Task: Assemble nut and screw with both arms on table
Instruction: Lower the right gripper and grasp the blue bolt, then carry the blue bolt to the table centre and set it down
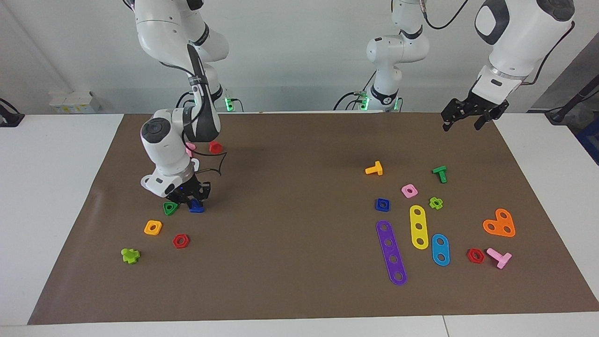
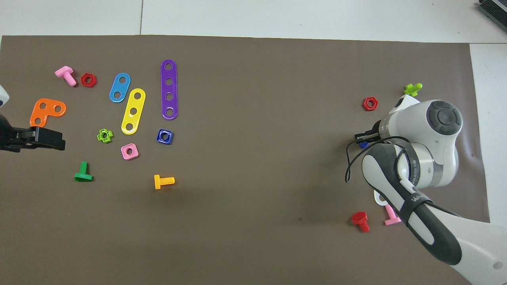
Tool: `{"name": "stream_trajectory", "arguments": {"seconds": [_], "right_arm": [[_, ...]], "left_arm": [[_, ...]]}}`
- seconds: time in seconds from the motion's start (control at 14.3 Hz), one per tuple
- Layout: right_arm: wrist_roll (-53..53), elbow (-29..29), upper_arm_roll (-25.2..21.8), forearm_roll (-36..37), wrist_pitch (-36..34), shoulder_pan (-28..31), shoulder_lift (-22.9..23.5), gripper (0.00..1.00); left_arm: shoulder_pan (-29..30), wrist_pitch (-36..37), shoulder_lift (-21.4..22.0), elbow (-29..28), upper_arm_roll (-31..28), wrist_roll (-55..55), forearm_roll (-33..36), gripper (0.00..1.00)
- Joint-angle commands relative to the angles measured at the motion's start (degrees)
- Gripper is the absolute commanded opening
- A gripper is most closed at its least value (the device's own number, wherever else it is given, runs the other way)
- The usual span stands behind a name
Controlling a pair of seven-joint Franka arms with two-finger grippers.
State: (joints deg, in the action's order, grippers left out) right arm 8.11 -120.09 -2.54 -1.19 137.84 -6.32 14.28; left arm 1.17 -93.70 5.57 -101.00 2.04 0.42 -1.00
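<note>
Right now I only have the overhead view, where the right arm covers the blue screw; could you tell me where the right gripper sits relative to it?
Observer: The right gripper is down at the screw, which appears to rest on the mat; I cannot tell whether it is gripped.
Operator: Is anything close beside the screw?
Observer: Yes, a green triangular nut lies right beside it, toward the right arm's end of the mat.
Operator: And how high is the left gripper?
Observer: The left gripper waits raised well above the mat, fingers open.
</note>
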Motion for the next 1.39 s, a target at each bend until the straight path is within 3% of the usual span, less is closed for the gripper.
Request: {"name": "stream_trajectory", "arguments": {"seconds": [0.0,0.35,0.63,0.84,1.05,1.32], "right_arm": [[1.9,-1.8,0.3,-1.2,1.7,1.0,-1.4,0.0],[-0.1,2.0,0.4,-1.2,-2.6,1.0,-1.5,0.0],[-12.5,19.1,0.8,-0.2,-17.0,-5.3,-0.4,0.0],[-22.8,28.4,0.8,-0.2,-17.8,-11.6,3.9,0.0],[-40.0,37.3,0.5,0.0,-18.5,-21.6,11.8,0.0],[-48.2,39.9,0.7,3.5,-16.2,-27.2,17.3,0.0]], "left_arm": [[0.3,-0.9,1.8,-2.0,0.1,-0.3,-0.2,1.0],[0.3,-1.0,1.8,-2.0,0.1,-0.3,-0.2,1.0],[0.3,-1.0,1.8,-2.0,0.1,-0.3,-0.2,1.0],[0.3,-1.0,1.8,-2.0,0.1,-0.3,-0.2,1.0],[0.3,-1.0,1.8,-2.0,0.1,-0.4,-0.2,1.0],[0.3,-0.9,1.8,-2.0,0.1,-0.3,-0.2,1.0]]}}
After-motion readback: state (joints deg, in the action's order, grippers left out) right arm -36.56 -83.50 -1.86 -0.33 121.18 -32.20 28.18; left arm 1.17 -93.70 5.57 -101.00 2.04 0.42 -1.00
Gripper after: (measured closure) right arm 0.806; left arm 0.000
